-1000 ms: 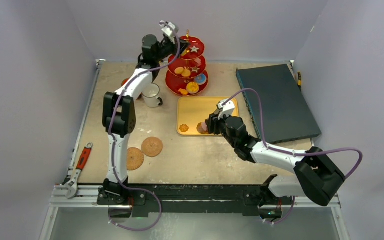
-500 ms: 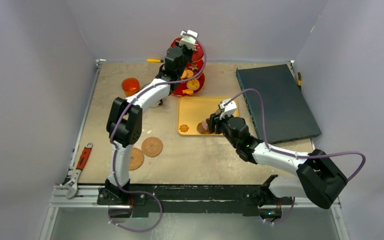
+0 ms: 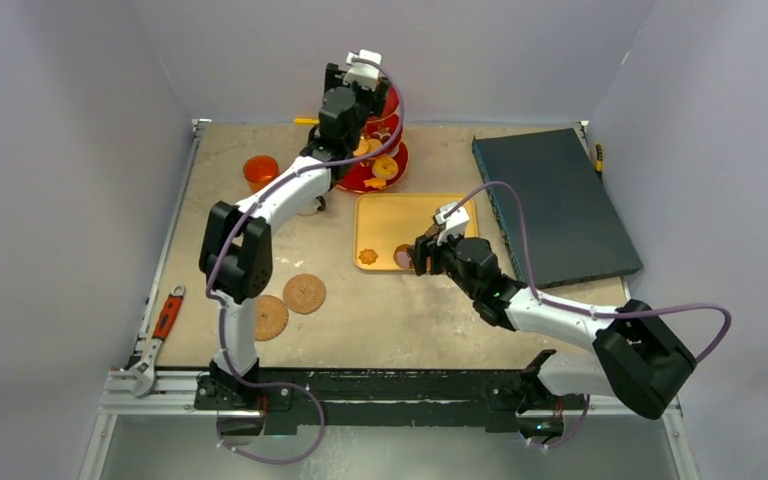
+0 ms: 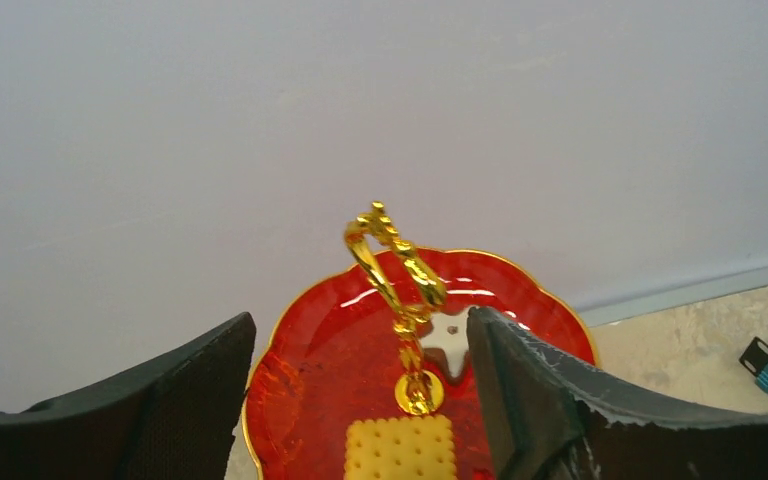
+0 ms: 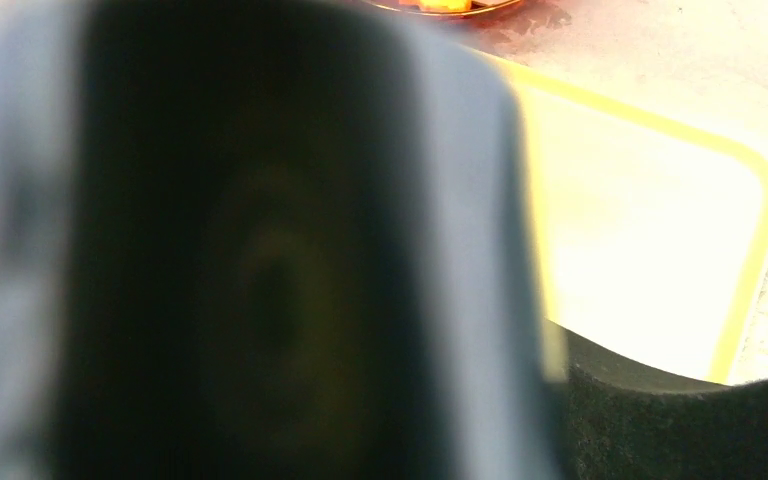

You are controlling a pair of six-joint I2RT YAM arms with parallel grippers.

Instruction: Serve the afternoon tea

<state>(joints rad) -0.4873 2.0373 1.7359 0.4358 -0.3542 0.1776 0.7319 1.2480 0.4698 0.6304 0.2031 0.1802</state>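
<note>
Stand: the red three-tier stand (image 3: 372, 182) is at the back of the table (image 3: 380, 325), just behind the yellow tray (image 3: 430, 212).
Left gripper: the left gripper (image 4: 360, 330) hangs over the stand's top tier, fingers (image 4: 175, 385) spread wide and holding nothing, with the gold handle (image 4: 392, 262) upright between them.
Top tier: a square yellow biscuit (image 4: 400, 452) lies at the foot of the handle, with a star biscuit (image 4: 447, 338) just beside it.
Right gripper: the right gripper (image 3: 422, 255) is low at the tray's near edge, next to a small brown pastry (image 3: 402, 256). Whether it is gripping or released cannot be told.
On the tray: a flower-shaped biscuit (image 3: 367, 257) lies near the left corner, apart from the pastry.
Mugs: the orange mug (image 3: 260, 170) stands left of the stand. The white mug (image 3: 310, 208) is mostly hidden behind the left arm.
Around: two round brown discs (image 3: 304, 293) lie on the table by the left arm. A red-handled wrench (image 3: 160, 335) sits at the left edge, and a dark flat box (image 3: 555, 205) is on the right.
In the way: from above, the left arm covers the stand's upper tiers.
Views: the left wrist camera shows the top tier and the parted fingers. The right wrist camera is mostly blocked by a blurred dark shape, with the tray rim (image 5: 755, 250) beyond.
</note>
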